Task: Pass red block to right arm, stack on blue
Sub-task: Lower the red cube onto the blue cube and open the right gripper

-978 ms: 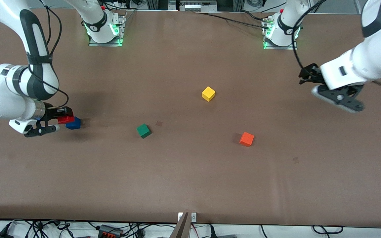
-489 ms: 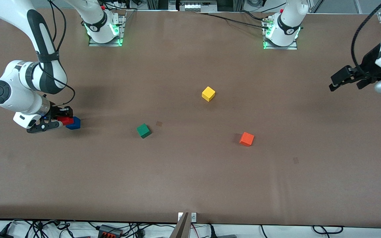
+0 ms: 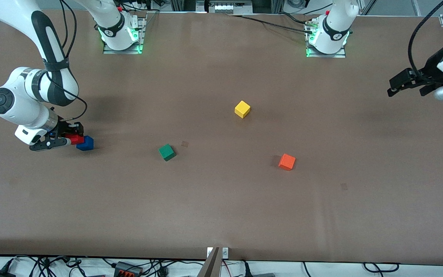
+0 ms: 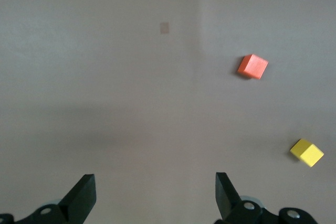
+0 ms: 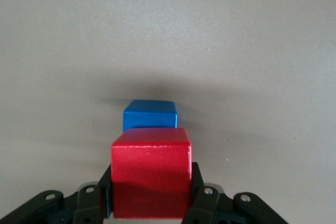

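The red block (image 3: 77, 139) is clamped in my right gripper (image 3: 69, 136), which is shut on it low over the table at the right arm's end. In the right wrist view the red block (image 5: 150, 171) fills the space between the black fingers (image 5: 202, 195). The blue block (image 5: 149, 115) lies just past it, with its near edge covered by the red one. Seen from the front, the blue block (image 3: 85, 143) rests on the table right beside the red block. My left gripper (image 3: 405, 89) hangs open and empty over the left arm's end of the table; its fingers (image 4: 84, 198) stand wide apart.
A green cube (image 3: 167, 152) lies mid-table, and a yellow cube (image 3: 242, 109) farther from the front camera. An orange cube (image 3: 287, 162) sits toward the left arm's end. The left wrist view shows the orange cube (image 4: 252, 66) and the yellow cube (image 4: 307, 152).
The left arm has pulled back toward its own end of the table, its gripper still open. The right gripper has shifted slightly and stays shut on the red block next to the blue block.
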Robot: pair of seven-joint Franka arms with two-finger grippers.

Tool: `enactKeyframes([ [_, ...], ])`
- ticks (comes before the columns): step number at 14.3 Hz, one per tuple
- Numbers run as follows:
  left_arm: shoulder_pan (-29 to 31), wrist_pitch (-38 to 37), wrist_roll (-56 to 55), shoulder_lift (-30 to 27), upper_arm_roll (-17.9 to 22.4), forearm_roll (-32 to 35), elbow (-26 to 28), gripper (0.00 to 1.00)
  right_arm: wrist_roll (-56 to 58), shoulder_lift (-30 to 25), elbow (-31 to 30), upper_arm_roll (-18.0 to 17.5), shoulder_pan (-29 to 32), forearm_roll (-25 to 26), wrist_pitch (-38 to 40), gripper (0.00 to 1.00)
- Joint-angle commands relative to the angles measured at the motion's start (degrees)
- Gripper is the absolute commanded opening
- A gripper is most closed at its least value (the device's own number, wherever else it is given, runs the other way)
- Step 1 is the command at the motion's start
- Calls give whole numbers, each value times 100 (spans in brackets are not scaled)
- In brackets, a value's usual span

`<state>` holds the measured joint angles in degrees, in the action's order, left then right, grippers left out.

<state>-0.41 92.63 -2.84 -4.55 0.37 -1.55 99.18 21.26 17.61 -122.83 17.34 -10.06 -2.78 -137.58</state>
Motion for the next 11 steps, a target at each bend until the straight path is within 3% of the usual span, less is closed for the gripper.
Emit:
enactKeyframes([
  [1, 23, -367, 161, 182, -19, 225, -329, 100, 10, -162, -197, -20, 30, 85, -208, 0],
  [11, 93, -413, 126, 323, -10, 84, -478, 100, -280, 84, -136, -37, 4, -3, -296, 0],
])
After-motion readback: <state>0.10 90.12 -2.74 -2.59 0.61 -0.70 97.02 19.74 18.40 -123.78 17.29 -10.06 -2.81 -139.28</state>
